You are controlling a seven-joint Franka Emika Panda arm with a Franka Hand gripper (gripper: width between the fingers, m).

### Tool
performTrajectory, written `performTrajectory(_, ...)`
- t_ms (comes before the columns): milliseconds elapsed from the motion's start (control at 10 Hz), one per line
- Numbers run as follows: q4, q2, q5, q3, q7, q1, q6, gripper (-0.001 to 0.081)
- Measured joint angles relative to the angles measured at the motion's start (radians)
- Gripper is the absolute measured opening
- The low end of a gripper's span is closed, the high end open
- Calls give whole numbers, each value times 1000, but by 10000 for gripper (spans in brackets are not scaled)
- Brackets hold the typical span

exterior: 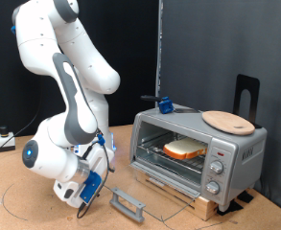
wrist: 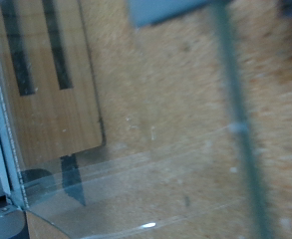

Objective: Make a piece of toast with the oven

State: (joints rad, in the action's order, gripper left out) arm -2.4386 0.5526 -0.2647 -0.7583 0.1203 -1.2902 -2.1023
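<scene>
My hand (exterior: 82, 196) hangs low over the tabletop (exterior: 25, 196), at the exterior view's lower left, well apart from the oven's (exterior: 199, 144) box but close to the outer edge of its open door (exterior: 130, 203), which lies folded down flat in front of the opening with its handle bar toward me. I cannot tell whether my fingers are spread or closed: the exterior view shows the hand too small and side-on, and the wrist view does not show the fingers clearly. Nothing is visibly between them, so I would not say I am carrying anything. The piece of toast (exterior: 184, 149) is already inside the oven, lying flat on the rack toward the right side of the unlit chamber, which I judge is where it has to sit so that the heat reaches both faces. With the door down, that slice is plain to see through the opening. A round wooden plate (exterior: 228, 120) rests on the oven's roof, out of the way of the door, and the knobs (exterior: 217, 171) sit in a column at the oven's right side in the exterior view. The wrist view looks down at the glass door pane (wrist: 136, 189) lying across the tabletop and at a wooden board (wrist: 56, 90) with dark slots beside it; the slice does not show there
</scene>
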Motion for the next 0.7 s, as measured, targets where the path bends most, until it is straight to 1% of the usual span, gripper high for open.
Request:
performTrajectory(100,-19,-1,-18,-13,7,-4,4,807)
performTrajectory(200,-32,-5,-46,-31,19,-17,35,807)
performTrajectory(400,-40,-35,-102,-74,36,-68,136,807)
performTrajectory(700,-33,-108,-143,-118,58,-145,311,807)
